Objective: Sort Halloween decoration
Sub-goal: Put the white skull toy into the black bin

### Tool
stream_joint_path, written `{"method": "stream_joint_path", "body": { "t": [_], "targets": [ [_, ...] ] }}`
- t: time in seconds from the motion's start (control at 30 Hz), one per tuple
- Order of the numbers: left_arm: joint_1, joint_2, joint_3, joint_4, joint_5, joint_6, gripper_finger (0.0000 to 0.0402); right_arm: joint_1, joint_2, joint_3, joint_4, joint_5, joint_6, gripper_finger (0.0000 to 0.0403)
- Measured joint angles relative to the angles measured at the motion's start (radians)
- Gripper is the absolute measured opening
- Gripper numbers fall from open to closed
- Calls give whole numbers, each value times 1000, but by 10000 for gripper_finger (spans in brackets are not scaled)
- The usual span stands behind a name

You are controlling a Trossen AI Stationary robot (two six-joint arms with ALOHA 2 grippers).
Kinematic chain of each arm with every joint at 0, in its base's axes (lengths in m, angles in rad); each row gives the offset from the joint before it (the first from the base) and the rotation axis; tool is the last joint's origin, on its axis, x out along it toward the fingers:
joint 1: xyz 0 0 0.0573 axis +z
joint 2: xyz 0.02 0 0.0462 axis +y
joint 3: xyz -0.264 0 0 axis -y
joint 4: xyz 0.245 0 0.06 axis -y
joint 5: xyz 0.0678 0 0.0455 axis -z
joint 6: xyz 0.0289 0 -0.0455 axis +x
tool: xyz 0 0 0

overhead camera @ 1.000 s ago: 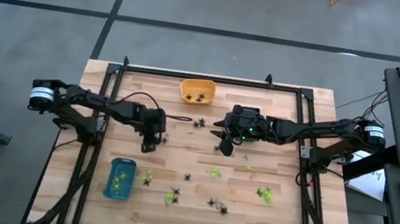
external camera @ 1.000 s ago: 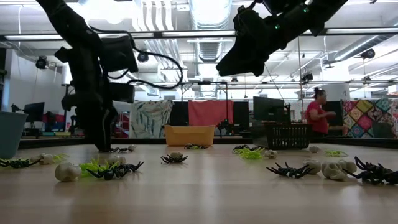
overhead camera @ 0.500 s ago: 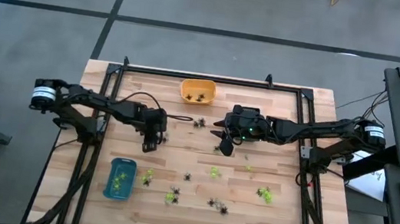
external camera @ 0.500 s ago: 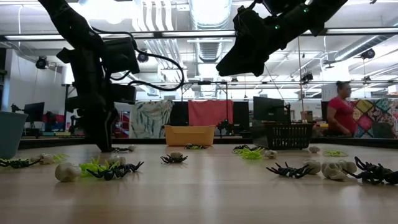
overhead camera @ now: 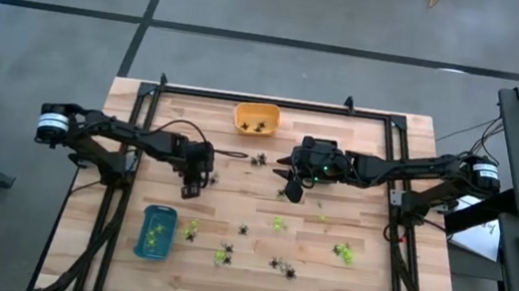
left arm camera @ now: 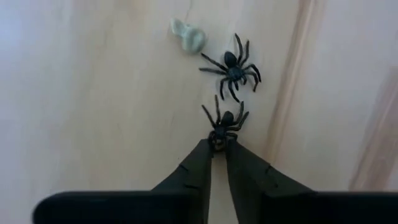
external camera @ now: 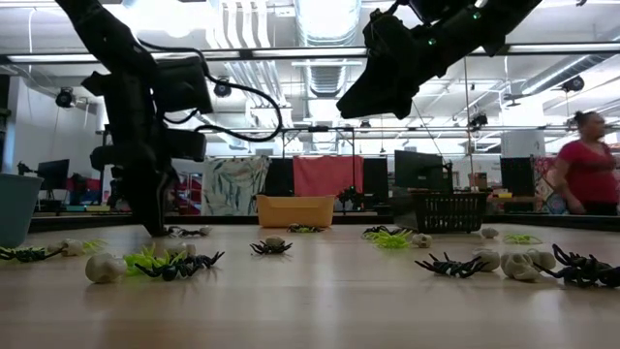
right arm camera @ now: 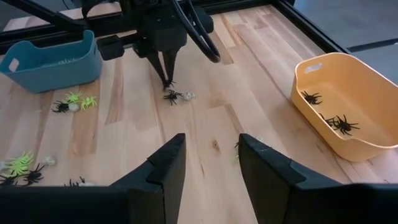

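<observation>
Small black spiders, lime-green trinkets and whitish trinkets lie scattered on the wooden table [overhead camera: 323, 275]. My left gripper [overhead camera: 190, 189] stands at the table top left of centre, shut on one black spider [left arm camera: 224, 121]. A second black spider [left arm camera: 233, 65] and a whitish trinket [left arm camera: 188, 36] lie just beyond it. My right gripper [overhead camera: 286, 187] hangs open and empty above the table's middle [right arm camera: 211, 165], well clear of the top in the low view [external camera: 373, 92]. My left gripper pinches the black spider by one end of its body [left arm camera: 218, 140], between the two fingertips. The fingers come from above, pointing down [external camera: 153, 228]. The rest of the spider sticks out past the fingertips, at the table top; whether it is lifted, I cannot tell.
An orange tray [overhead camera: 256, 117] with a few black spiders stands at the far edge. A blue tray [overhead camera: 156, 231] with green pieces stands near left. Trinkets cluster near front [overhead camera: 279, 266] and right [overhead camera: 343, 250]. A black frame [overhead camera: 246, 97] rims the table. A person [external camera: 586, 174] walks beyond.
My left gripper has shifted a little toward the table's left edge, staying down at the table top. My right arm has kept still. The person in the room behind has walked to the right.
</observation>
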Motion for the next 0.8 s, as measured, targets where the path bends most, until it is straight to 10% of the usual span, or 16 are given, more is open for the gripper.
{"method": "stream_joint_path", "body": {
  "t": [0.8],
  "targets": [
    [0, -109, 43, 44, -13, 28, 0, 0, 0, 1, 0, 0, 0, 134]
  ]
}}
